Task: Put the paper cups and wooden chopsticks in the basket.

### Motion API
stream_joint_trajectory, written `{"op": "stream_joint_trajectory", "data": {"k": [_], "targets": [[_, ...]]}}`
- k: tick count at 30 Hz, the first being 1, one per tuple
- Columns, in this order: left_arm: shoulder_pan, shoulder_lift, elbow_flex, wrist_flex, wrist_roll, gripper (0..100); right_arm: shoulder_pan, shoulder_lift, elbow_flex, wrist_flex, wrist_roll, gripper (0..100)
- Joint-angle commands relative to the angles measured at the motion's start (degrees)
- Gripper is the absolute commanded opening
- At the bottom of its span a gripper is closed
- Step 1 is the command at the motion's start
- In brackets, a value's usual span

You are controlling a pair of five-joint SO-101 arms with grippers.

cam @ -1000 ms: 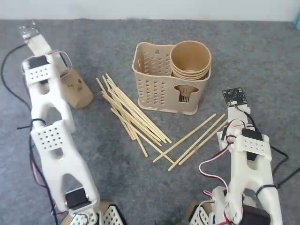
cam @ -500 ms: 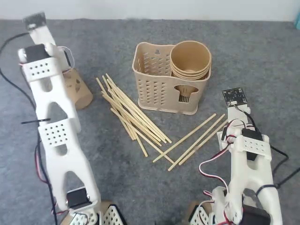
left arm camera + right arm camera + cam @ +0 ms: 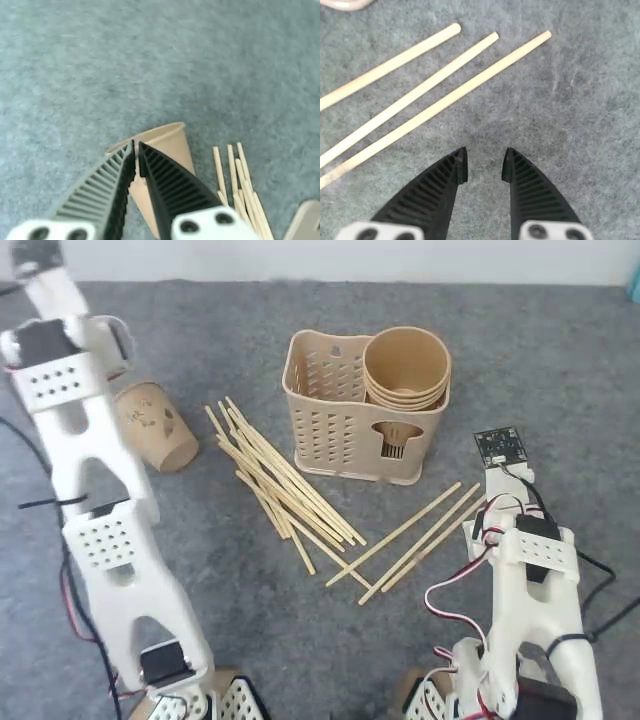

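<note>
The paper cup (image 3: 155,427) lay on its side at the far left, outside the basket (image 3: 330,430), because the left gripper (image 3: 136,150) above it was pinched shut and empty. The right gripper (image 3: 484,165) stood open near three chopsticks (image 3: 418,545), ready, I think, to grab one.

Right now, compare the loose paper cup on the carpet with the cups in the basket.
The loose cup lies on its side on the carpet; the stacked cups stand upright in the basket. The loose cup is alone; the stacked cups are nested together. Both are tan paper cups.
</note>
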Motion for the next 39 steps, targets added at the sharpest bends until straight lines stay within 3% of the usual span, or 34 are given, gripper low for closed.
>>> {"op": "stream_joint_trajectory", "data": {"k": [1, 12, 25, 32, 39], "targets": [[-1.49, -0.79, -0.48, -5.27, 1.85, 1, -0.66, -1.98, 0.53, -0.48, 0.97, 12.3], [-1.85, 9.41, -0.75, -11.69, 1.85, 1, -0.66, -1.98, 0.53, -0.48, 0.88, 12.3], [1.67, 9.67, -0.75, 3.69, -0.26, 1, -0.66, -1.98, 0.53, -0.48, 0.79, 12.3], [2.55, 9.32, 1.89, 3.78, -0.62, 1, -0.66, -1.98, 0.53, -0.48, 0.79, 12.3], [4.4, 1.23, 14.11, 3.78, -2.11, 1, -0.66, -1.98, 0.53, -0.48, 0.88, 12.3]]}}
